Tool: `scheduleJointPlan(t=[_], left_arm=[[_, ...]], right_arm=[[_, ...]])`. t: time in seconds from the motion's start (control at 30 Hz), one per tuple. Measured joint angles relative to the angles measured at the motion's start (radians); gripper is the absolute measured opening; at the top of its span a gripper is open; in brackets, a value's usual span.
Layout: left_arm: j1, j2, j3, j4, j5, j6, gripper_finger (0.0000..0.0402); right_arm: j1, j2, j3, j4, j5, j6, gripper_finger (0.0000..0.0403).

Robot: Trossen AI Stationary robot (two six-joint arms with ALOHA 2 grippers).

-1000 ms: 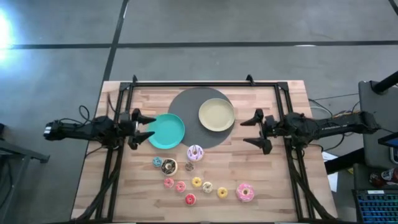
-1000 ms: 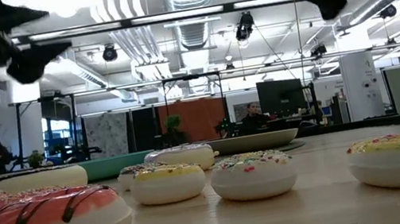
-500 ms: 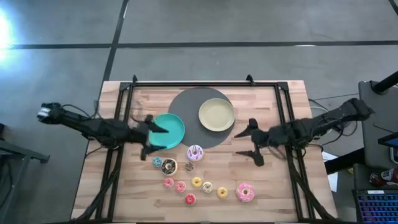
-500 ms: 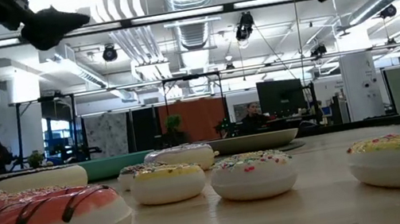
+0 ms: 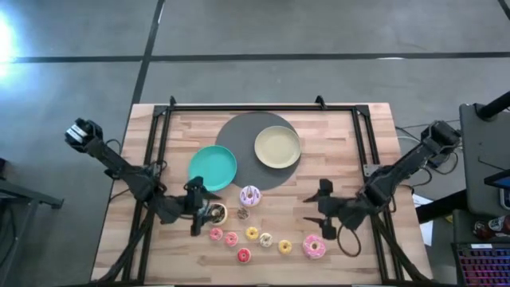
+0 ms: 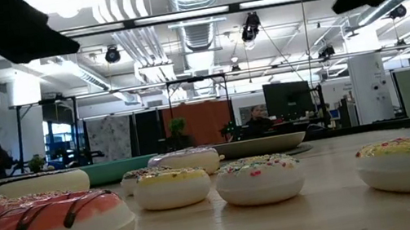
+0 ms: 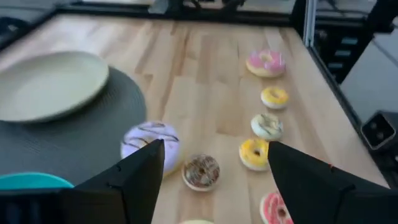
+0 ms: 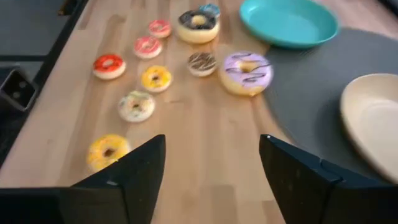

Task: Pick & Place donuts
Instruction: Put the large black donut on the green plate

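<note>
Donuts are scattered on the table's near half. The left gripper, jaws spread, is nearest the brown-iced donut, lying at the donut's 9 o'clock; the right gripper hangs open too.

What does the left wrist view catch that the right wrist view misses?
Only left wrist: the large pink-iced ring donut by the table's edge. Only right wrist: the small red-iced ring donut and the large brown-iced ring donut. Both: the lilac-iced ring donut at the edge of the dark round mat, the pale-yellow round plate, the teal round plate, and each arm's own open claw.
</note>
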Motion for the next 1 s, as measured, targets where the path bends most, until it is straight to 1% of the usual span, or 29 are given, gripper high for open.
scheduleJointPlan(t=[0.2,0.37,0.47,0.67,0.73,0.83,1.0], left_arm=[[-0.017,0.066,0.051,-0.042,0.006,-0.035,0.0259],[-0.017,0.107,0.081,-0.128,0.012,-0.126,0.0259],[-0.022,0.132,0.092,-0.173,0.049,-0.202,0.0259],[-0.041,0.185,0.139,-0.269,0.116,-0.32,0.0259],[-0.043,0.207,0.146,-0.296,0.137,-0.364,0.0259],[-0.044,0.248,0.147,-0.295,0.164,-0.411,0.0259],[-0.043,0.309,0.147,-0.295,0.144,-0.429,0.0259]], right_arm=[[0.057,0.102,0.044,-0.009,-0.009,0.069,0.0236],[0.064,0.179,0.063,-0.028,-0.009,0.11,0.0249],[0.064,0.208,0.066,-0.03,-0.018,0.128,0.0258],[0.064,0.219,0.066,-0.028,-0.023,0.135,0.0259],[0.065,0.215,0.066,-0.028,-0.004,0.116,0.0255],[0.066,0.208,0.066,-0.023,0.022,0.095,0.0249],[0.066,0.206,0.066,-0.022,0.043,0.087,0.0241]])
